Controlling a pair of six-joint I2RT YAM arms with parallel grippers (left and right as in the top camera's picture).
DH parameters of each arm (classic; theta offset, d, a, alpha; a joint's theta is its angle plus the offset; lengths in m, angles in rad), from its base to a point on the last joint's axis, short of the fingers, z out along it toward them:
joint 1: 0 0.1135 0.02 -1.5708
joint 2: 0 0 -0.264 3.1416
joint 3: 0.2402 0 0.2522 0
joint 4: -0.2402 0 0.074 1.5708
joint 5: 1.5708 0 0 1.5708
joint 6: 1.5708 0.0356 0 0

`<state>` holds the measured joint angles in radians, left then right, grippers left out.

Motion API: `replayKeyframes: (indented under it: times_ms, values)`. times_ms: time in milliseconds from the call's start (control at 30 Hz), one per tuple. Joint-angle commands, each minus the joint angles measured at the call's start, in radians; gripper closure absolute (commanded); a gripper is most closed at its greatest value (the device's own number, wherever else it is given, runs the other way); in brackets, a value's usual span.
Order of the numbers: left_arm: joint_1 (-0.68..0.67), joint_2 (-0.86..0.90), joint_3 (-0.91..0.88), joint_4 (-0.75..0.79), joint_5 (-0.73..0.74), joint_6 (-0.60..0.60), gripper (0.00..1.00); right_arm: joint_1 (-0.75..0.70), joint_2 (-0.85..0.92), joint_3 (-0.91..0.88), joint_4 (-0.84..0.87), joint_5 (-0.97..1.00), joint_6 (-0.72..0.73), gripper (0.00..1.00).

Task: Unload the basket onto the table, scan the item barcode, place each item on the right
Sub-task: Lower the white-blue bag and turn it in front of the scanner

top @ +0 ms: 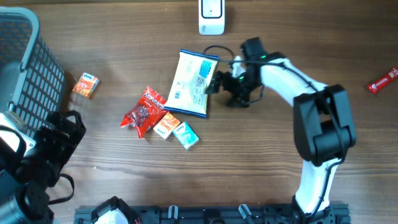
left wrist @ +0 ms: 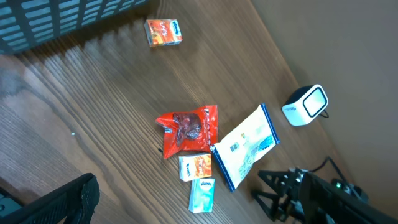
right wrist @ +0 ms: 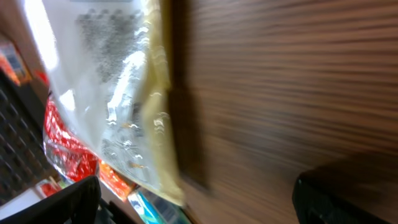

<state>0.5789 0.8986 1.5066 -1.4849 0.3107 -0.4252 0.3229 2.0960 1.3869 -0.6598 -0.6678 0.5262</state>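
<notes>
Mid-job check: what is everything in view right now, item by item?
basket: 1, dark grey, far-left corner
scanner: 1, white, far edge
pouch: 1, white with blue edges, centre
snack bag: 1, red, left of pouch
orange boxes: 2, one near basket, one by snack bag
teal pack: 1, beside that box
wrapped bar: 1, red, right edge
table: 1, brown wood
left gripper: 1, black, open, near left
right gripper: 1, black, open, beside pouch

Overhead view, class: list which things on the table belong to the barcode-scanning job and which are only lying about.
For the job now: white box-shaped scanner; white-and-blue plastic snack bag; right gripper, open beside it.
Lying about: red crinkly packet; small orange carton beside it; pale teal tissue pack; second orange carton near the grey mesh basket; red wrapped bar.
</notes>
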Motion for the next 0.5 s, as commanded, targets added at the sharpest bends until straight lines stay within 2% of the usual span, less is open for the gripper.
replayKeyframes:
  times_ms: [0,267,467]
  values:
    - [0.007,0.0,0.006,0.003,-0.006,-0.009,0.0,0.078,0.016,-0.076,0.088,0.039,0.112,0.0]
    - [0.007,0.0,0.006,0.003,-0.006,-0.009,0.0,0.075,0.021,-0.19,0.317,-0.045,0.196,0.0]
    - [0.007,0.0,0.006,0.002,-0.006,-0.009,0.0,0.071,0.044,-0.306,0.526,-0.131,0.32,0.0]
